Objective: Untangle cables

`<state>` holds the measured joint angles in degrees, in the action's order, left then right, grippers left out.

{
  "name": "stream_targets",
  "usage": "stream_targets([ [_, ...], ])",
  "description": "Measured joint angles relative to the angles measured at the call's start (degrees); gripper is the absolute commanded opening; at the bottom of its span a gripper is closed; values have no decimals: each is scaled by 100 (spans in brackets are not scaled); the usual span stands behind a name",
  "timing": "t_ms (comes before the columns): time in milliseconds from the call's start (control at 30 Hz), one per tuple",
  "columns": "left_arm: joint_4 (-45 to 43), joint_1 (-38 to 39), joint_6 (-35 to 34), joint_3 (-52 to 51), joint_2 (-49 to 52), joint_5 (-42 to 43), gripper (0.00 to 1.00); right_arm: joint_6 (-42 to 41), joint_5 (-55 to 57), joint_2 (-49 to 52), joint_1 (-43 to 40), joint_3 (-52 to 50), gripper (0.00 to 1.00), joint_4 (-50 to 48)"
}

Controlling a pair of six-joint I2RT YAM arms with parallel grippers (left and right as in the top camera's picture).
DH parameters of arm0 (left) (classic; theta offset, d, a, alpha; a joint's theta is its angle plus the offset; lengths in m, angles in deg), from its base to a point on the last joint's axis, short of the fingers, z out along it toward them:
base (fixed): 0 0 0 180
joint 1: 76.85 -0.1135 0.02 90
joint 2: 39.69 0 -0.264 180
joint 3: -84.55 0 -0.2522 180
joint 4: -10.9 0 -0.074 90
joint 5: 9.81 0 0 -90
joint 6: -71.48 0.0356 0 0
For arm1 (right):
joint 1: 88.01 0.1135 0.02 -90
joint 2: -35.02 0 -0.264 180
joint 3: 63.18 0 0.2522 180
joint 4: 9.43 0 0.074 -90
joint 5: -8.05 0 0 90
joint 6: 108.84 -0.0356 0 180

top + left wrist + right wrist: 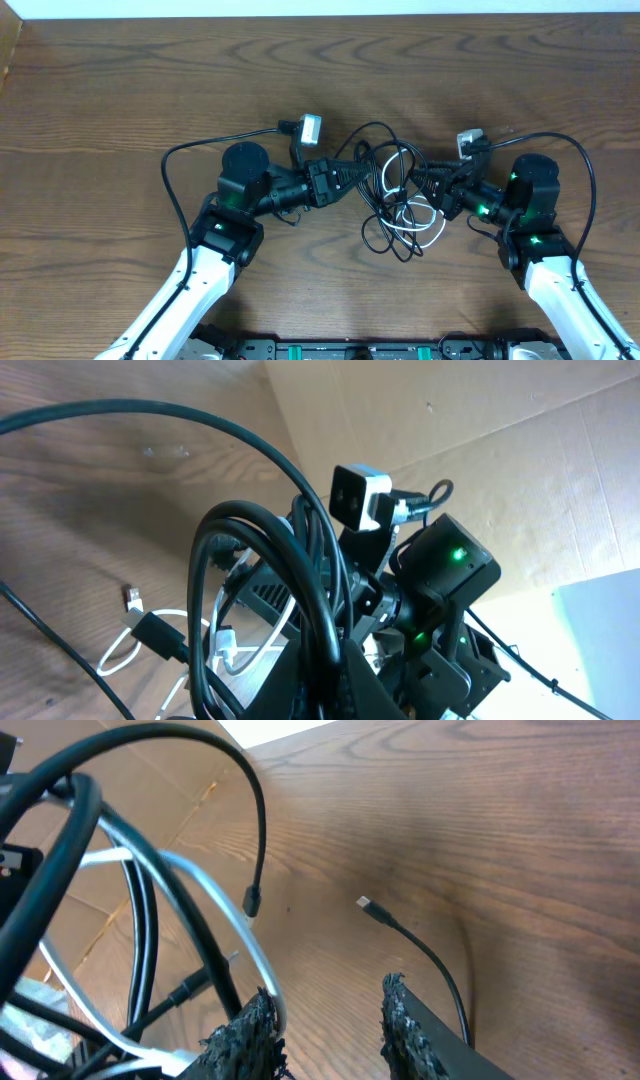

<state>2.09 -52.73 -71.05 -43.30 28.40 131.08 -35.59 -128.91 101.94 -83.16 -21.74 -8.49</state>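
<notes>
The wooden table (320, 90) is filling the view, its dark grain running across. A white strip (320, 7) is showing along the table's far edge, and cardboard (480, 430) is lying beyond the table.

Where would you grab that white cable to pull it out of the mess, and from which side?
Probably on the white cable, at the outer loop that bulges out lower right above the table. Come down from above on the right side: no black cables seem to cross it there, while further in they lie over it.
</notes>
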Motion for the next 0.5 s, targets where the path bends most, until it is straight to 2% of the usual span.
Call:
stream_targets([
  [167, -90, 140, 0, 0, 0, -2, 8, -321, 9, 0, 0, 0, 26, -79],
  [200, -125, 160, -2, 0, 0, -2, 8, -396, 9, 0, 0, 0, 21, -103],
  [267, -155, 188, -2, 0, 0, -2, 8, -599, 13, 0, 0, 0, 4, -151],
  [300, -164, 192, 0, 0, 0, -4, 8, -688, 11, 0, 2, 0, 1, -162],
  [500, -173, 192, -2, 0, 0, -17, 8, -951, 48, 0, 2, 0, 1, -151],
])
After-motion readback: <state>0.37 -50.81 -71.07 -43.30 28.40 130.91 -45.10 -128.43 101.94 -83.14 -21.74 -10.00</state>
